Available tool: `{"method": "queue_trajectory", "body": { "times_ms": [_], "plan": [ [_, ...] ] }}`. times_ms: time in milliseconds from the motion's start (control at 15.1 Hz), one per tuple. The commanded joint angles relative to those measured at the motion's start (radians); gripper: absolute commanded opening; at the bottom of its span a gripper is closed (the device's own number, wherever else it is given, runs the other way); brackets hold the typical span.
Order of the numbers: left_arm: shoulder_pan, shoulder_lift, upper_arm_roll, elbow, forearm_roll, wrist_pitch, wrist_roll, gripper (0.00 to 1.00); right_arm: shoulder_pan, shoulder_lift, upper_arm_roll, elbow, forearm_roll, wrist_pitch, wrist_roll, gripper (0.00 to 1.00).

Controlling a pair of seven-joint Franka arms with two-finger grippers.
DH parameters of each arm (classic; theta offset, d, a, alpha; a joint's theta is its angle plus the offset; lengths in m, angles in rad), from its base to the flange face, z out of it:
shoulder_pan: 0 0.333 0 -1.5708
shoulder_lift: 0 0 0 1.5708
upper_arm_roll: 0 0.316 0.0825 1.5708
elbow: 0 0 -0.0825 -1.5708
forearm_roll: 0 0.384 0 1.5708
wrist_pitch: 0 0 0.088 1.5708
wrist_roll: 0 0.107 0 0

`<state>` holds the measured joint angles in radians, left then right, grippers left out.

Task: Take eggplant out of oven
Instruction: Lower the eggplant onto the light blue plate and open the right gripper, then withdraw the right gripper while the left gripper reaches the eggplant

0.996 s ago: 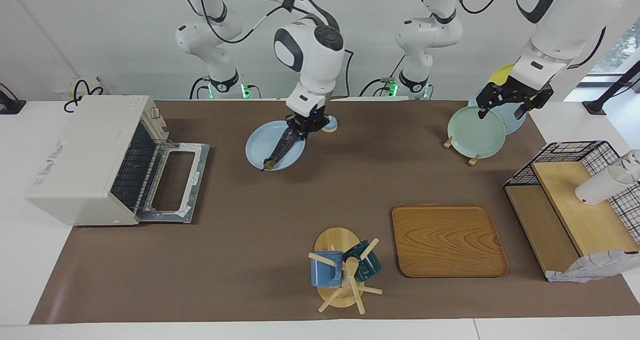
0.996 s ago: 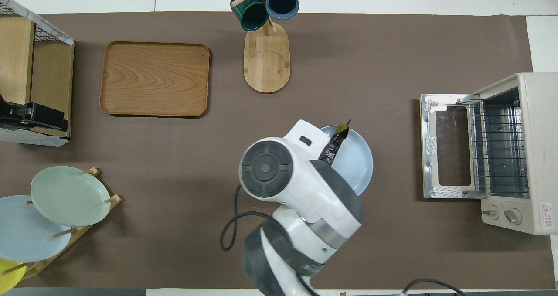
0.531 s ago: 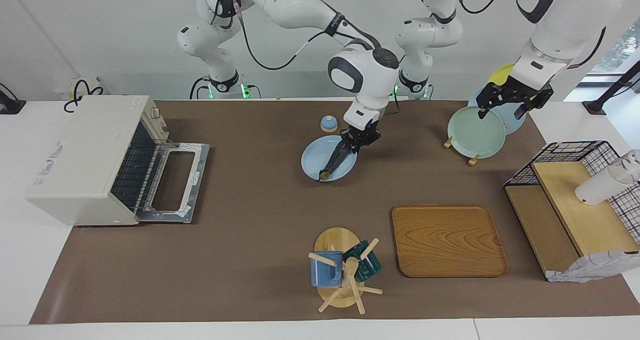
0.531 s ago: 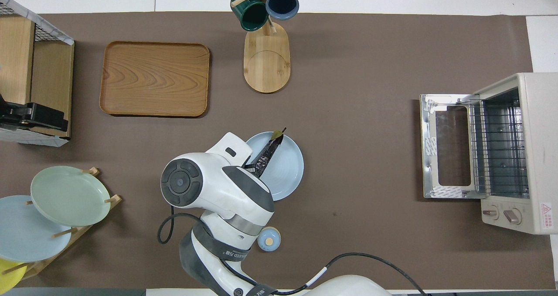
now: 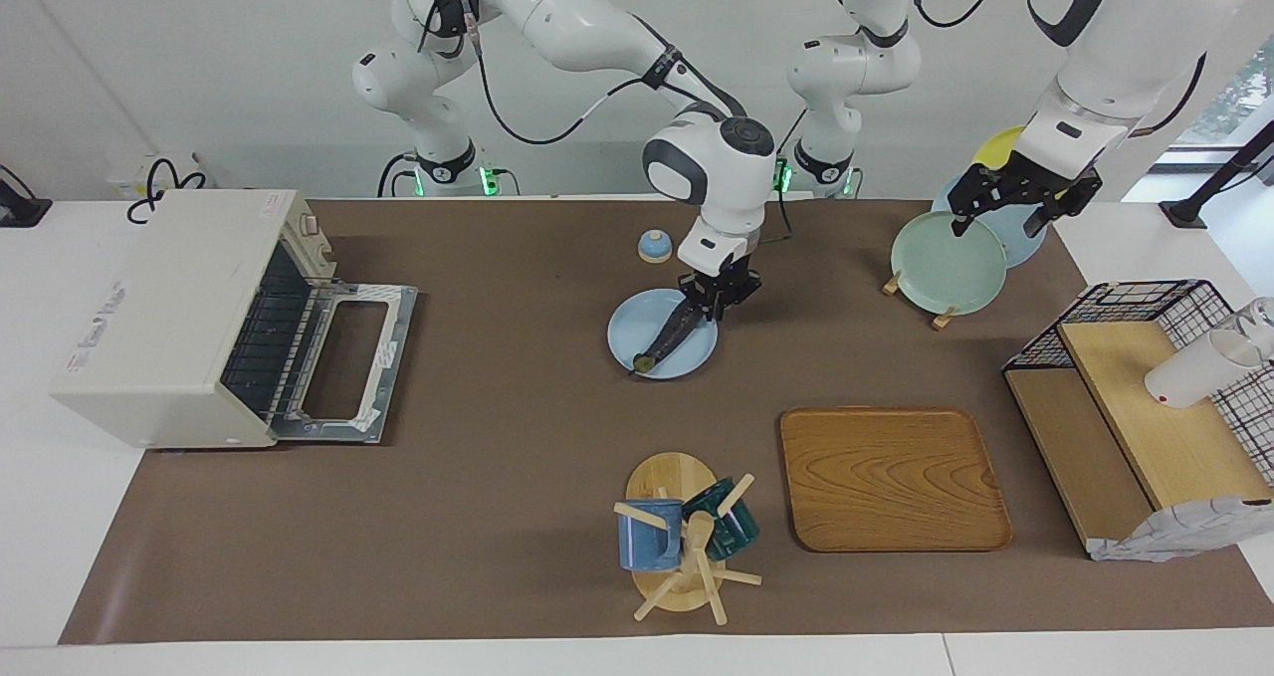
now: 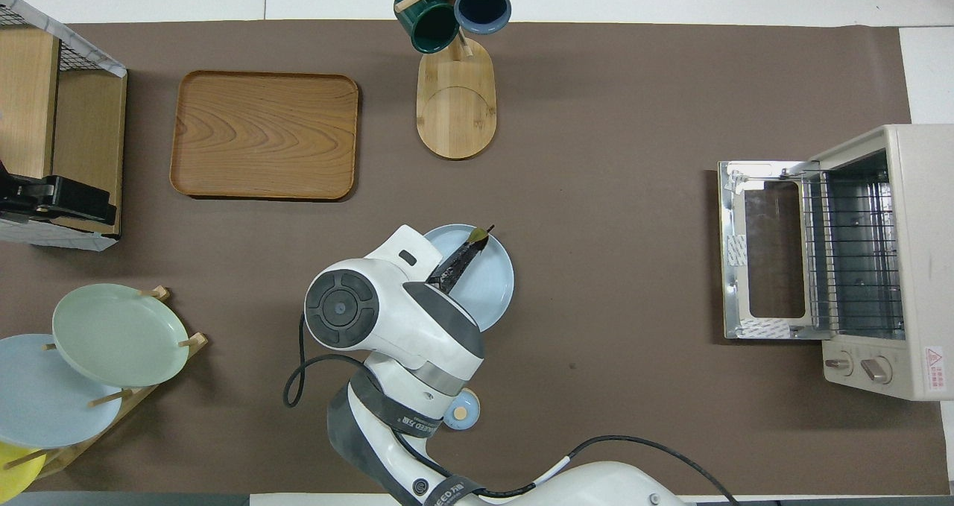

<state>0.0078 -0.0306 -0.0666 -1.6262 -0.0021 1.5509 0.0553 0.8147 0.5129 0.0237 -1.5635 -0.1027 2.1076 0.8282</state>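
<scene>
My right arm bends down at frame centre, right hand (image 5: 716,301) at the eggplant's (image 5: 673,334) upper end; whether it grips, I cannot tell. The eggplant lies on the blue plate (image 5: 687,357). My left hand (image 5: 1005,205) waits spread wide over the wooden shelf, upper right.

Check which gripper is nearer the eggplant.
Right. The right gripper is at the eggplant on the blue plate; the left gripper waits over the wooden shelf.
</scene>
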Motion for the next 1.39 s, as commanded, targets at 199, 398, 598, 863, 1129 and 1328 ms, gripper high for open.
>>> {"method": "queue_trajectory", "body": {
  "times_ms": [199, 398, 598, 863, 1129, 1328],
  "plan": [
    [0.008, -0.015, -0.005, -0.006, 0.021, -0.009, -0.006, 1.0, -0.13, -0.071, 0.001, 0.109, 0.008, -0.25, -0.11, 0.29],
    [0.006, -0.017, -0.005, -0.006, 0.022, -0.009, -0.008, 1.0, -0.274, -0.18, -0.001, -0.017, 0.008, -0.328, -0.3, 0.0],
    [0.005, -0.017, -0.005, -0.006, 0.021, -0.008, -0.008, 1.0, -0.408, -0.256, -0.001, -0.206, -0.04, -0.308, -0.334, 0.0],
    [-0.02, -0.017, -0.015, -0.008, 0.019, -0.003, -0.006, 1.0, -0.5, -0.335, -0.001, -0.491, -0.216, -0.074, -0.356, 0.0],
    [-0.11, -0.035, -0.015, -0.052, 0.002, 0.029, 0.0, 1.0, -0.565, -0.321, -0.001, -0.55, -0.305, 0.006, -0.405, 0.0],
    [-0.211, -0.058, -0.015, -0.147, -0.022, 0.107, -0.005, 1.0, -0.581, -0.32, -0.001, -0.587, -0.344, 0.028, -0.405, 0.0]
  ]
}}
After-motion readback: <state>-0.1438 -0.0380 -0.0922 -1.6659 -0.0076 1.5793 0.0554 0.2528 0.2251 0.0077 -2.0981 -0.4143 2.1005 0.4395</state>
